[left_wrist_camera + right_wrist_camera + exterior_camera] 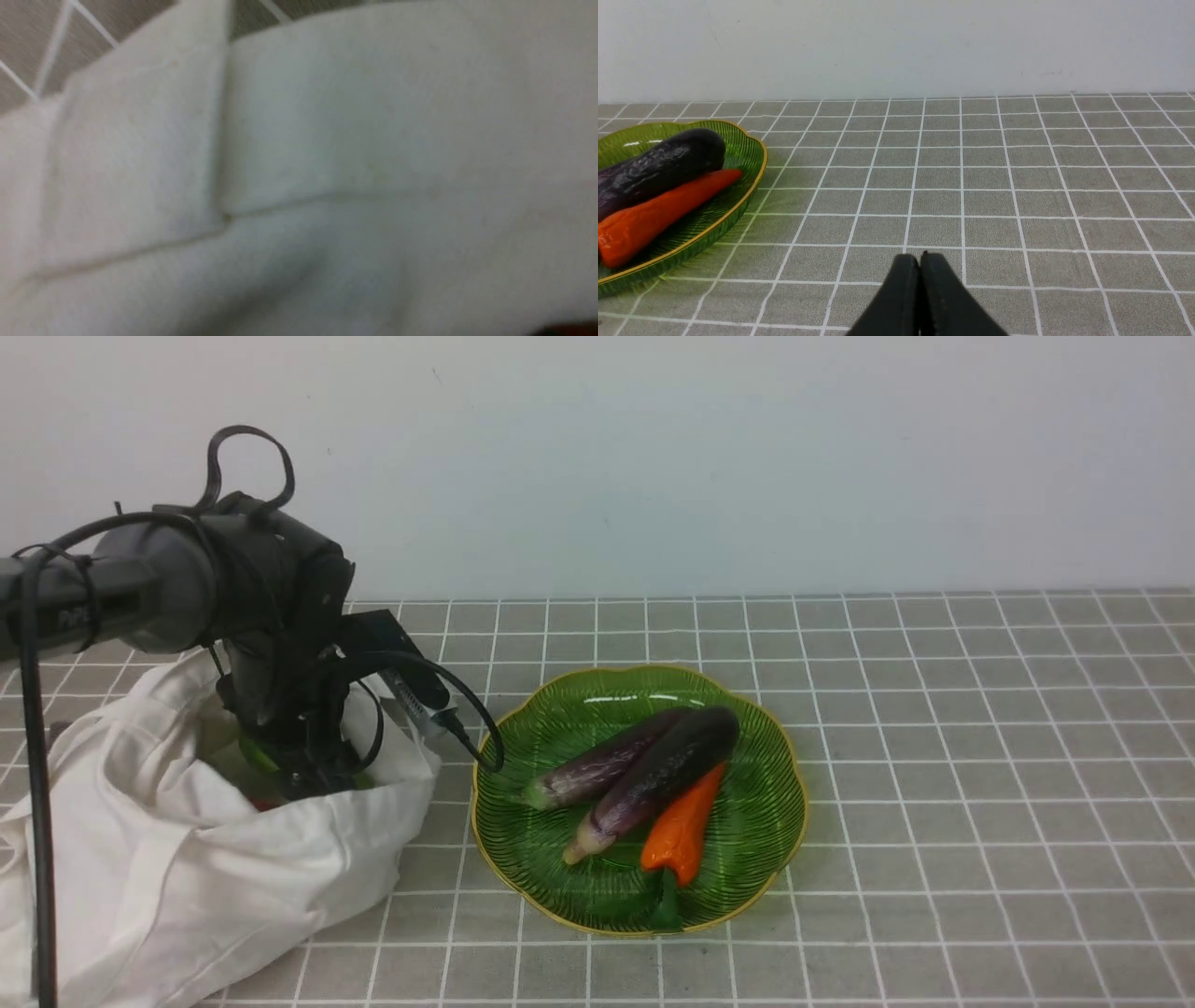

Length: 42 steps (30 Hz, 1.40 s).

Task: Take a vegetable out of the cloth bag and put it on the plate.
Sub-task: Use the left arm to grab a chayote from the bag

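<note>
While the left gripper (306, 773) hangs inside the cloth bag (187, 877) at the tabletop's near left corner, its jaws hidden and their state untellable, a green vegetable (254, 753) shows inside beside it. The right gripper (920, 268) is closed, empty.
</note>
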{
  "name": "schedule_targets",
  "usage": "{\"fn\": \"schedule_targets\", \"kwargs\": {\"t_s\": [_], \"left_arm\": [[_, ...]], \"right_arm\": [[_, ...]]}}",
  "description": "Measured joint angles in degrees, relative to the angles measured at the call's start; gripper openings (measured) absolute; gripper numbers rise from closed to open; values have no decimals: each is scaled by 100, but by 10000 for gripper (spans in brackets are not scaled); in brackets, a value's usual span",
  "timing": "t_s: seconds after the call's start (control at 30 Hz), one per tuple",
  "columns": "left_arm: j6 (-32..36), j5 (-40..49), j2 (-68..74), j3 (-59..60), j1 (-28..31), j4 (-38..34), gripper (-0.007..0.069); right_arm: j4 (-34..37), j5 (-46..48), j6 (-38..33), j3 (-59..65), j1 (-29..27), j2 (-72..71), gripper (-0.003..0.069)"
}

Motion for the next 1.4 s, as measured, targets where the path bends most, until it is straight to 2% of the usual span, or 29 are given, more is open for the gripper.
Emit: {"fn": "schedule_targets", "kwargs": {"t_s": [0.3,0.93,1.0,1.07,1.27,1.4], "left_arm": [[-14,-811,53,0,-90,480,513],[-44,-1277,629,-42,-95,1373,508],[-61,-1267,713,-55,-95,1356,472],[-116,-1213,727,-74,-119,1341,400],[-530,-1061,672,-86,-130,1284,405],[-954,-626,278,-3,-130,572,405]], "right_arm": [[0,0,-6,0,0,0,-15],[0,0,0,0,0,0,-15],[0,0,0,0,0,0,-15],[0,0,-6,0,0,0,-15],[0,0,-6,0,0,0,-15],[0,0,-6,0,0,0,-15]]}}
